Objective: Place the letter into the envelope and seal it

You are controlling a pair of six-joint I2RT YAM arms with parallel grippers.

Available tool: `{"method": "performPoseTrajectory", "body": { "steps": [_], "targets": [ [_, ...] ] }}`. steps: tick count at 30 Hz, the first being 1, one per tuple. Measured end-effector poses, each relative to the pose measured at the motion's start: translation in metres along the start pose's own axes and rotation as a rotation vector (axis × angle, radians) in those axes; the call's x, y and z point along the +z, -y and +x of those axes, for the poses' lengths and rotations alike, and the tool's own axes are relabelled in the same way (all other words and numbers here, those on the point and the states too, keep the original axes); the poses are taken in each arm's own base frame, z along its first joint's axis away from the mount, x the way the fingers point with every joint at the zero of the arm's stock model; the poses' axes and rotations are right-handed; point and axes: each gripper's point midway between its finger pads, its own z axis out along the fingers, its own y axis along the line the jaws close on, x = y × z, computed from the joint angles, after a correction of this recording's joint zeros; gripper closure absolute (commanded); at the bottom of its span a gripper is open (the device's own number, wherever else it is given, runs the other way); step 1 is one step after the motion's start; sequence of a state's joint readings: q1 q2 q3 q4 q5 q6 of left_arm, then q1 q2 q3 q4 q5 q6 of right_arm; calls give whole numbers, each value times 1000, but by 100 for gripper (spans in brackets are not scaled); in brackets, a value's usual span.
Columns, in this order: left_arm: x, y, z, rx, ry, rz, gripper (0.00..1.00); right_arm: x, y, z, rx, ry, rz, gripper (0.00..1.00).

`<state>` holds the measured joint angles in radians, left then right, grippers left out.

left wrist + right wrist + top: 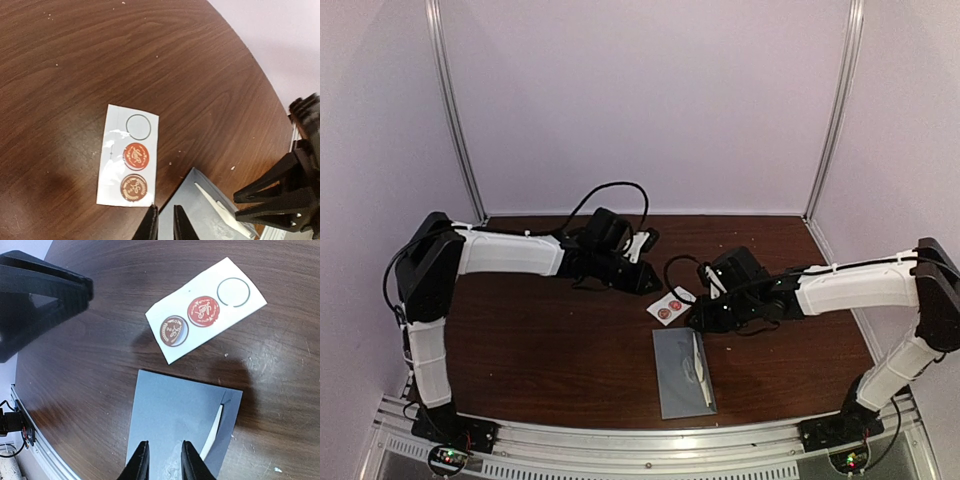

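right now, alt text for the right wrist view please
A grey-blue envelope lies flat on a wooden table, a white letter edge showing at its right side, the right gripper slightly open over it. Beyond lies a white card with two round stickers.

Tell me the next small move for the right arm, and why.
Probably move the right fingers, slightly parted and empty, to the sticker card and peel off a sticker. A white strip of the letter shows along the envelope's edge, but sealing with a sticker comes next. The sticker card lies just beyond the envelope, ready for that.
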<state>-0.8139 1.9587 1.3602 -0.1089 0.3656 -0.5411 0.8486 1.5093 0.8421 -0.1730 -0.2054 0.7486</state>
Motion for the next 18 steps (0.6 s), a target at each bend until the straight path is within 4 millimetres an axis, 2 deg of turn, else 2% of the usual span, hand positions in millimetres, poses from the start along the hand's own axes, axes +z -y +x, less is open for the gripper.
{"method": "performPoseTrajectory", "body": {
  "steps": [3,6,10,18],
  "targets": [
    [16,-14,7,41,-50,-31,88,11,-4,-10,-14,1,13,76],
    [31,-31,29,57,-125,-62,89,23,-6,-17,-18,4,18,76],
    [38,-47,49,64,-191,-95,92,39,-4,-22,-11,-7,28,76],
    [44,-57,46,71,-193,-104,92,61,5,-38,17,-8,40,76]
  ]
}}
